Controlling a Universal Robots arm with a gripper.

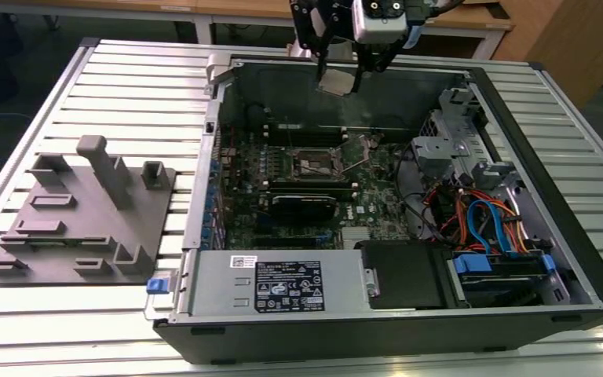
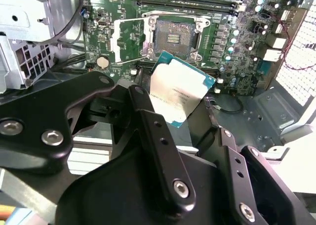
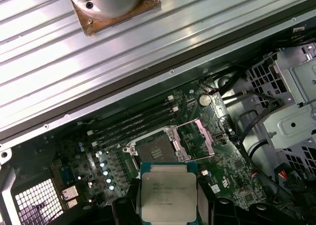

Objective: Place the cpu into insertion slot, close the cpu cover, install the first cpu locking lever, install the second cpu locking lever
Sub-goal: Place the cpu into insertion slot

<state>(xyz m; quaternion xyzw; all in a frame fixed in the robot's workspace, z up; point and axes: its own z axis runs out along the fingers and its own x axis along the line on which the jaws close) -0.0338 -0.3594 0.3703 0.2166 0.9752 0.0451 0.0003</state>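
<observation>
The black hand [image 1: 339,77] clamps the flat square silver-grey cpu [image 1: 336,85] by its edges above the open insertion slot [image 1: 317,164], likely for alignment.

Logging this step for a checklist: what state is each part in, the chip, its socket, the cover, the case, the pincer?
Small square silver-grey cpu: held, tilted, not yet inserted.
Black pincer: shut on the cpu.
Square insertion slot on the green motherboard: empty.
Thin silvery cpu cover frame: swung open.
Black computer case: on its side, panel off.
</observation>
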